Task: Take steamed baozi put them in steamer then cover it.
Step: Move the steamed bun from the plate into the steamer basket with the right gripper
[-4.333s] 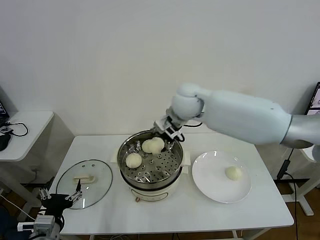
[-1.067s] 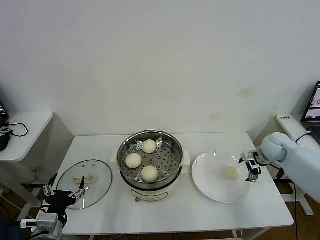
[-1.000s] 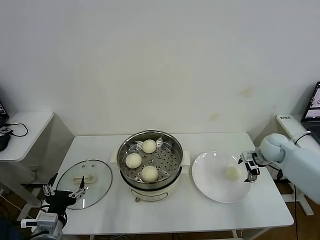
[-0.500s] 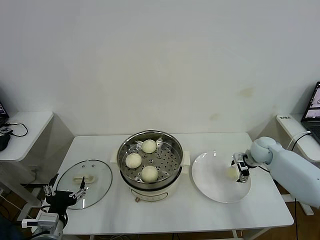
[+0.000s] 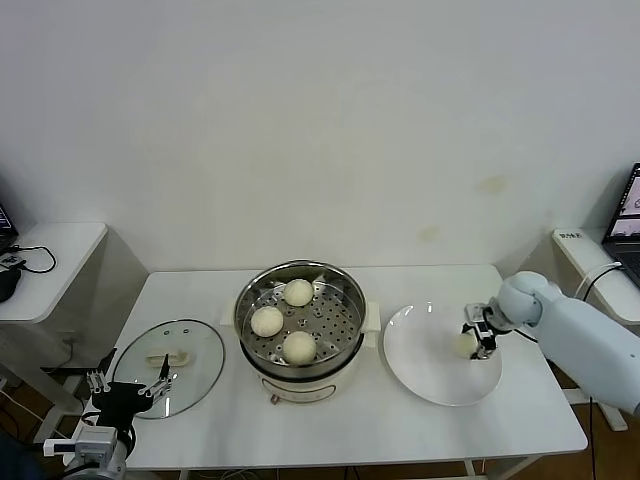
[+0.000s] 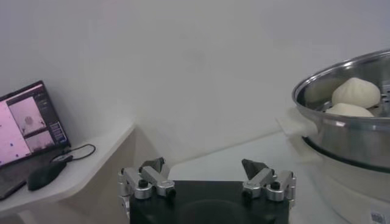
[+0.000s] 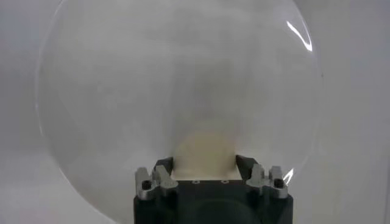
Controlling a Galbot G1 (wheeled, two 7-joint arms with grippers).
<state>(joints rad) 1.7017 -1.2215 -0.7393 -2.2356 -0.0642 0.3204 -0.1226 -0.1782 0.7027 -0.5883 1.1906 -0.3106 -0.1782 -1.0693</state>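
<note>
Three steamed baozi (image 5: pixel 298 292) lie on the perforated tray of the steel steamer (image 5: pixel 238 318) at the table's middle. Another pale baozi (image 5: pixel 462 345) rests on the white plate (image 5: pixel 430 375) to its right. My right gripper (image 5: pixel 476 337) is down at that plate, closing on this bun. The right wrist view has the bun (image 7: pixel 204 149) filling the gap of the gripper (image 7: pixel 204 162), both fingers against its sides. The glass cover (image 5: pixel 185 375) with its cream handle lies flat left of the steamer. My left gripper (image 5: pixel 128 385) hangs open and empty by the cover's front edge.
A low white side table (image 5: pixel 50 260) with a cable and a mouse stands at the far left. A laptop (image 5: pixel 632 205) shows at the right edge. The left wrist view takes in the steamer's wall (image 6: pixel 347 140) and another laptop (image 6: pixel 27 122).
My right gripper slid left across the plate onto the baozi and is closing on it. Before that, the right arm left a third bun in the steamer. The left arm has not moved.
</note>
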